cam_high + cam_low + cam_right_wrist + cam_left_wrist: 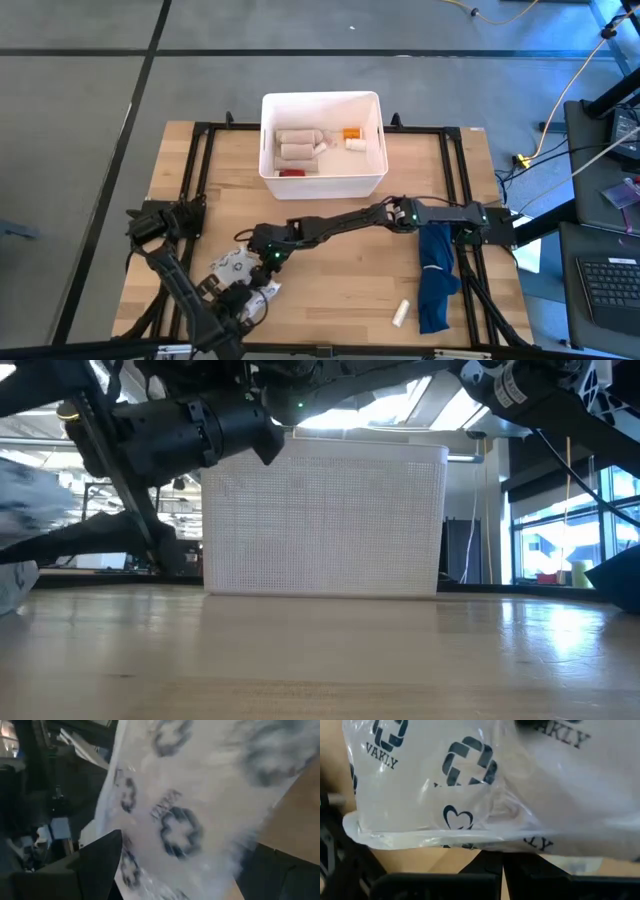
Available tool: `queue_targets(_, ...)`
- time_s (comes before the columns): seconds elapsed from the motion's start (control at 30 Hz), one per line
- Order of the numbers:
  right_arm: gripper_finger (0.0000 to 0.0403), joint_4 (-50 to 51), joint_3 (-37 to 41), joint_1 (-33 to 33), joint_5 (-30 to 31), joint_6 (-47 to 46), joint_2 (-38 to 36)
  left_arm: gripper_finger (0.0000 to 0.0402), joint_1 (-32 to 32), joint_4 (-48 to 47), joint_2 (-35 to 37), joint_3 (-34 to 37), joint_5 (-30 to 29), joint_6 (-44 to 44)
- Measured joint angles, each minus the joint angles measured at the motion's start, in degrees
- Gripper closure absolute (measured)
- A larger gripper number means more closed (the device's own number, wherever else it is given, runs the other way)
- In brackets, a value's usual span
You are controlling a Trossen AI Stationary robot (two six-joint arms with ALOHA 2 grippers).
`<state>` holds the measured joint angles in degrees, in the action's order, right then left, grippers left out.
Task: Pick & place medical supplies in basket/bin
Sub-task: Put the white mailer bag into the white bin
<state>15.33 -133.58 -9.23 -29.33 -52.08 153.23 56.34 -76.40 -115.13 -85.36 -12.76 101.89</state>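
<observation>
Grippers left [243, 300] and right [262, 262] both clamp packet [232, 268] near table's front-left edge.

White bin [323, 182]: rolls [296, 144], orange bottle [351, 133] inside. Crinkly packet [232, 268] front-left; white tube [401, 313] front-right.

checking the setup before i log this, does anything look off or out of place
One oddity: both grippers sit at the crinkly packet at the table's front left, the left gripper and right gripper together. Also, a white roll lies loose beside the blue cloth, outside the white bin.
</observation>
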Motion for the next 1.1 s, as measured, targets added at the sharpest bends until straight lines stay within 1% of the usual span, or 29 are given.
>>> queue_targets(0.1,0.0066,-2.35,0.04,-0.07,-1.36,-0.27,0.02,0.0399,-1.44,0.32,0.0,0.0,-0.24,-3.2)
queue_targets(0.2,0.0066,-5.4,-0.55,-0.03,-3.25,-1.44,-0.01,0.0399,-2.34,0.41,0.0,0.0,0.71,-5.45)
queue_targets(0.3,0.007,-5.25,-0.57,0.08,-3.33,-1.46,-0.07,0.04,-2.89,0.5,0.0,0.0,0.66,-7.11)
queue_targets(0.37,0.0081,-5.13,-0.55,-0.03,-3.52,-1.42,-0.07,0.0399,-2.9,0.26,0.0,0.0,0.6,-7.33)
queue_targets(0.5,0.0123,-5.31,-0.55,0.0,-3.75,-1.35,-0.07,0.0391,-2.52,-2.25,0.02,-0.02,0.42,-5.46)
queue_targets(0.73,0.0221,-5.31,-0.55,0.24,-3.77,1.14,-0.07,0.0366,-0.97,-6.21,2.06,-0.02,0.29,-5.18)
queue_targets(0.77,0.0229,-5.31,-0.55,0.33,-3.76,1.67,-0.07,0.0362,-0.73,-6.73,2.6,-0.02,0.29,-5.18)
queue_targets(0.83,0.023,-5.32,-0.55,0.35,-3.81,2.91,-0.08,0.0355,-0.01,-7.91,4.27,-0.02,0.26,-4.72)
queue_targets(0.93,0.023,-4.84,-0.5,0.59,-3.69,5.1,-0.9,0.0345,1.25,-10.2,7.89,-0.02,-1.17,-1.34)
queue_targets(1.03,0.023,-4.86,-0.5,1.22,-3.59,7.18,-2.94,0.0337,2.78,-11.88,12.82,-0.02,-5.16,3.66)
queue_targets(1.1,0.023,-4.11,-0.5,2.0,-3.56,8.34,-4.96,0.0334,3.71,-12.26,16.5,-0.02,-9.17,6.79)
